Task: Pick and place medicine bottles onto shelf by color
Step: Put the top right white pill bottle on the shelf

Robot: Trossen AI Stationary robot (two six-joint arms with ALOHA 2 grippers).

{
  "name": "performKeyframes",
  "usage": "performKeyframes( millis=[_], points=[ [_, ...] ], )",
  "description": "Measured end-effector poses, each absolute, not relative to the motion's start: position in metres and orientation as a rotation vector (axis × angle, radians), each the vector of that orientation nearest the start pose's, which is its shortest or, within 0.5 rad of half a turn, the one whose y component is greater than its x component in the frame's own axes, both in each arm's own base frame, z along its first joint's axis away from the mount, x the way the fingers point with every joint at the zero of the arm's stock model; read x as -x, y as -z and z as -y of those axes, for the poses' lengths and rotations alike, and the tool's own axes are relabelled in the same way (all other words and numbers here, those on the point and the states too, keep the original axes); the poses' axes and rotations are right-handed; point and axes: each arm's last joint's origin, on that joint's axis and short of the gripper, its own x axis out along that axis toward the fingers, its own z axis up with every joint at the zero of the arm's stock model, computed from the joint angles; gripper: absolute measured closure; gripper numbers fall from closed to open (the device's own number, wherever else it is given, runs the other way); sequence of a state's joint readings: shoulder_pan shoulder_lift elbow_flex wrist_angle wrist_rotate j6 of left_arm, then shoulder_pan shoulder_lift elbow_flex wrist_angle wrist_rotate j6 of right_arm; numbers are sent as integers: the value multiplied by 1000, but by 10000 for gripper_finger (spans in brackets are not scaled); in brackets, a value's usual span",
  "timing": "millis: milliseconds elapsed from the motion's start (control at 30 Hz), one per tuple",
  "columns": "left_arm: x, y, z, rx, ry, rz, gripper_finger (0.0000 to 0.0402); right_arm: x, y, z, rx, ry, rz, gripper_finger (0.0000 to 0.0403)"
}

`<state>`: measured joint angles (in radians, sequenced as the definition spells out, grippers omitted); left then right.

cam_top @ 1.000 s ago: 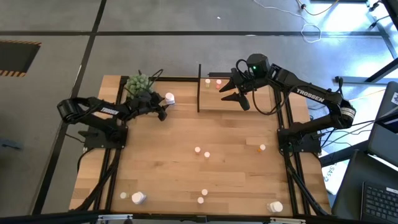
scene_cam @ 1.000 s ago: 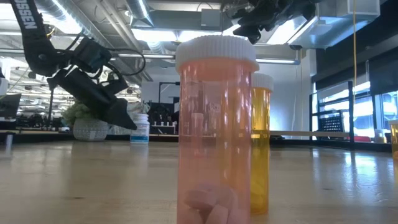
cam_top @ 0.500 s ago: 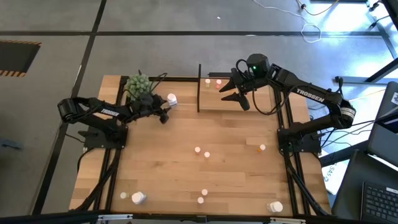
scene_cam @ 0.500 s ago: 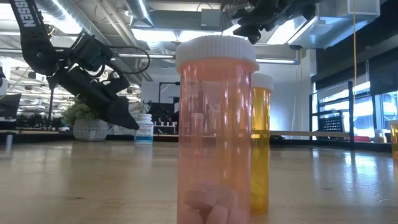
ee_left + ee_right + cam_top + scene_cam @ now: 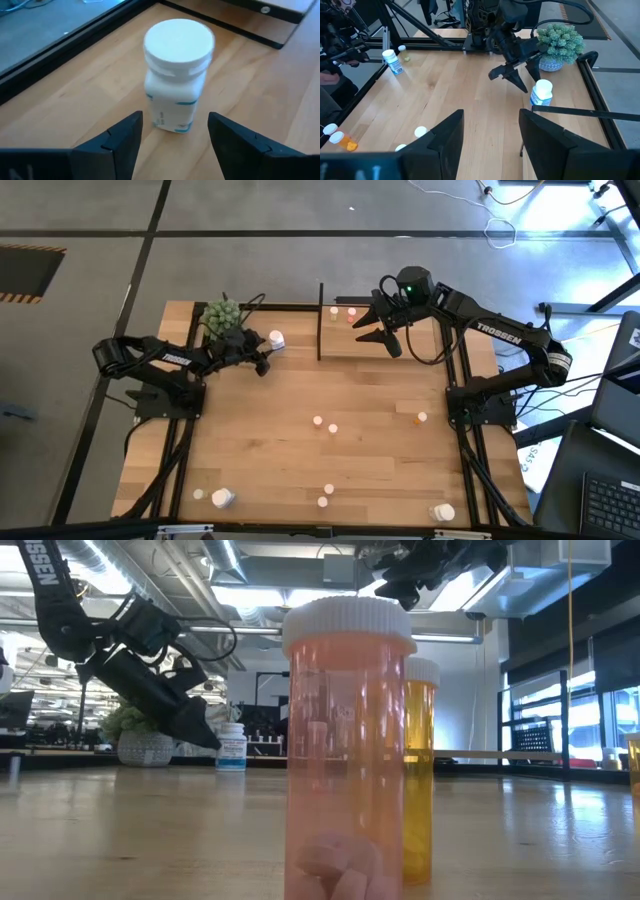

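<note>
Closest to the low camera stand a pinkish pill bottle (image 5: 348, 750) and an amber one (image 5: 419, 768) behind it. Farther back, the left gripper (image 5: 264, 361) hovers with fingers spread just short of a white medicine bottle (image 5: 178, 74). The right gripper (image 5: 366, 324), fingers apart, empty, hangs over the shelf (image 5: 420, 340).

Right gripper (image 5: 487, 137) fingers apart over bare wood, left gripper (image 5: 512, 80) open beside a white bottle (image 5: 541, 94), green spiky plant (image 5: 559, 44) behind, another bottle (image 5: 392, 62) farther off, possibly blue-labelled
</note>
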<state>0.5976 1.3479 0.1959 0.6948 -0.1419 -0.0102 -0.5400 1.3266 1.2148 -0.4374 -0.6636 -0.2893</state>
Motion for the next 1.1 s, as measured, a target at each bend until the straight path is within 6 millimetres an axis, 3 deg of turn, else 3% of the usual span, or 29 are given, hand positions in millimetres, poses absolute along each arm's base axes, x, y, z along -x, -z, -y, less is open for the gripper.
performKeyframes(
  millis=[700, 900, 1100],
  points=[
    [-162, -119, -123, 76, -664, -462, 182, -252, -345, 130, -27, -184, -429, 210],
    [-171, -126, -130, 25, -646, -464, 182, -252, -345, 130, -27, -184, -429, 210],
    [-179, -115, -136, 90, -635, -524, 182, -252, -345, 131, -27, -184, -429, 210]
  ],
)
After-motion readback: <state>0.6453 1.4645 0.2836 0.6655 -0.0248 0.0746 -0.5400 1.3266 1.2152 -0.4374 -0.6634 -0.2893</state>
